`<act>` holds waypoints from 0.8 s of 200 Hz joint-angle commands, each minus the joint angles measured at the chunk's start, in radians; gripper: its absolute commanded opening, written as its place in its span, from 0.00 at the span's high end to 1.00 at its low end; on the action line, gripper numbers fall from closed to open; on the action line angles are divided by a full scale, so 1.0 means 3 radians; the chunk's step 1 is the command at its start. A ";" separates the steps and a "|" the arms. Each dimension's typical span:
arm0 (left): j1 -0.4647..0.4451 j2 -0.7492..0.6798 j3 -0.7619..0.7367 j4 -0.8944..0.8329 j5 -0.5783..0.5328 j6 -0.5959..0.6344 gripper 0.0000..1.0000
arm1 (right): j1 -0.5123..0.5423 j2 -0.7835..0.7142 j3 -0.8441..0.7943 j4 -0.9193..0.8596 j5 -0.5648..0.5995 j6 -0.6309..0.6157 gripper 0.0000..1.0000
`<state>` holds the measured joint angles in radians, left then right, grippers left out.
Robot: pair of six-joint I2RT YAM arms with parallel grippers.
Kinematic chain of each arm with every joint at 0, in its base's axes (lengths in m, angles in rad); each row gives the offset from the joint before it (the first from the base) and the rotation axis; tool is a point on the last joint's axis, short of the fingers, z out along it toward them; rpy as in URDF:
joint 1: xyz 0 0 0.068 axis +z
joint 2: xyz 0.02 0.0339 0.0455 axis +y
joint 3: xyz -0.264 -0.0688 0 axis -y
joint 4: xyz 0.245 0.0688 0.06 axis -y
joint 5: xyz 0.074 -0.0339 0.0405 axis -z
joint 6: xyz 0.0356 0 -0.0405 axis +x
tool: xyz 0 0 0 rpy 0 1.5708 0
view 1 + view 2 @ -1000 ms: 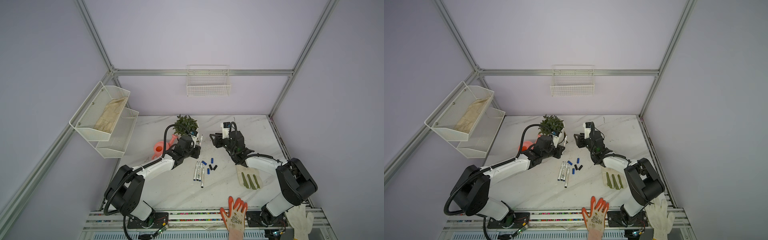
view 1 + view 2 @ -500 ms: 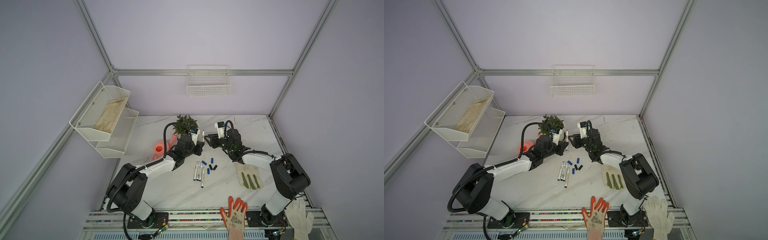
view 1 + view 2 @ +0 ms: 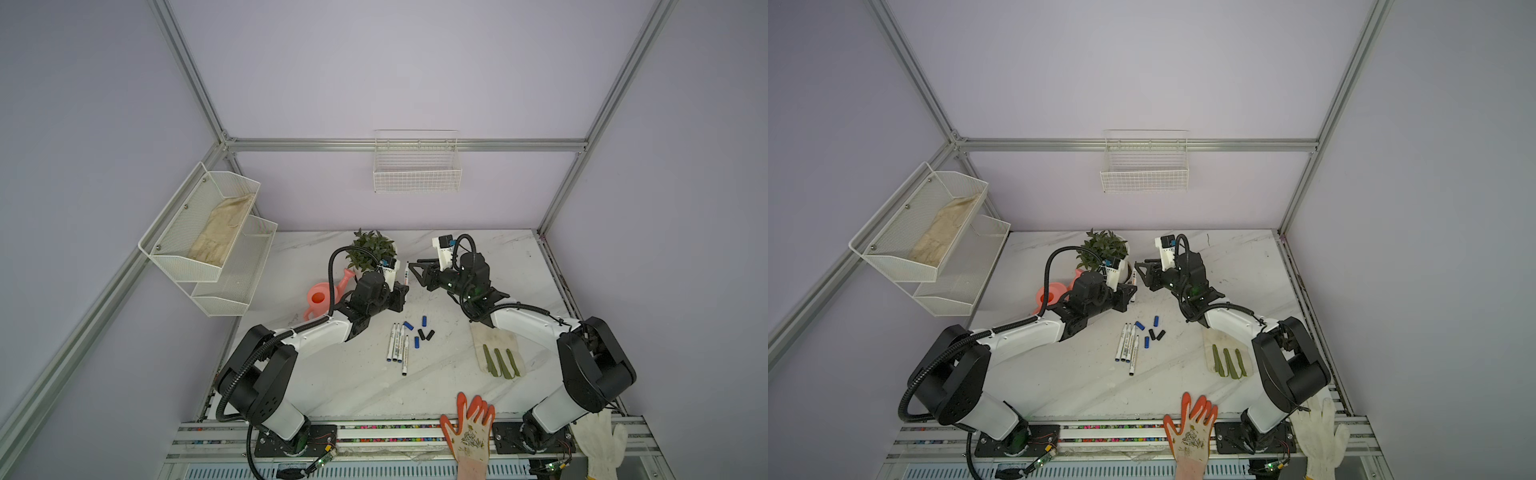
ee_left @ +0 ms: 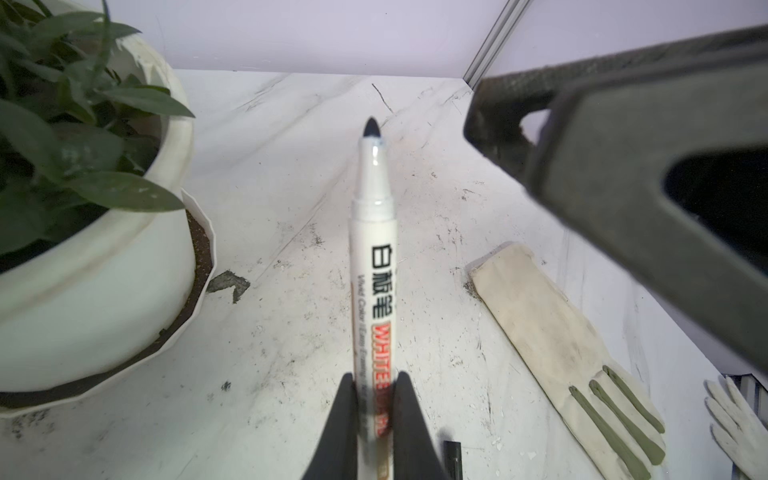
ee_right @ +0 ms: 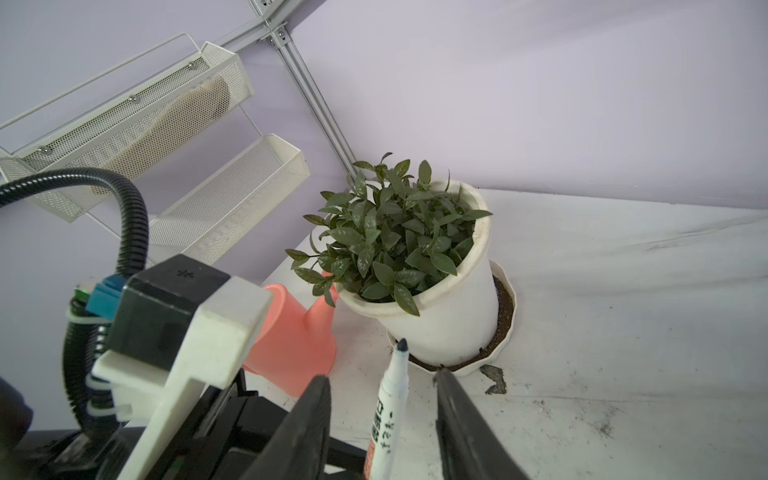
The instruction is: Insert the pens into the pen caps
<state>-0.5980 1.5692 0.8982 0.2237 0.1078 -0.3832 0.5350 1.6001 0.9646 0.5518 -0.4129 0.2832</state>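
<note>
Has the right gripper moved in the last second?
Yes: the right gripper has shifted left in both top views, toward the potted plant and the pen in the left gripper.

Both top views look down from high over the front edge of the tabletop (image 3: pixel 340 382), and the close wrist views face its far corners, sharing the potted plant (image 4: pixel 83 270) and pen (image 5: pixel 387 411).

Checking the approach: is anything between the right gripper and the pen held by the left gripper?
Nothing visible does. The right gripper stands open, its jaws still short of the pen that the left gripper clamps; only air between.
</note>
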 commanded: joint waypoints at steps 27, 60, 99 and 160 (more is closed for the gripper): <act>-0.0045 -0.0076 -0.0134 0.0155 0.0007 0.0063 1.00 | 0.0027 0.0254 0.0184 -0.0051 -0.0176 0.0060 0.56; -0.0067 -0.0077 -0.0125 0.0185 -0.0012 0.0091 1.00 | 0.0047 0.0347 0.0216 -0.0106 -0.0216 0.0076 0.57; -0.0083 -0.0087 -0.0141 0.0213 -0.0057 0.0129 1.00 | 0.0049 0.0376 0.0147 -0.0030 -0.0277 0.0160 0.63; -0.0089 -0.0101 -0.0161 0.0283 -0.0172 0.0163 1.00 | 0.0047 0.0449 0.0117 0.0017 -0.0543 0.0240 0.89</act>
<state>-0.6224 1.5692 0.8837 0.2287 0.0780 -0.3565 0.5434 1.7252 1.0077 0.5468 -0.5137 0.3473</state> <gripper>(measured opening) 0.102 0.167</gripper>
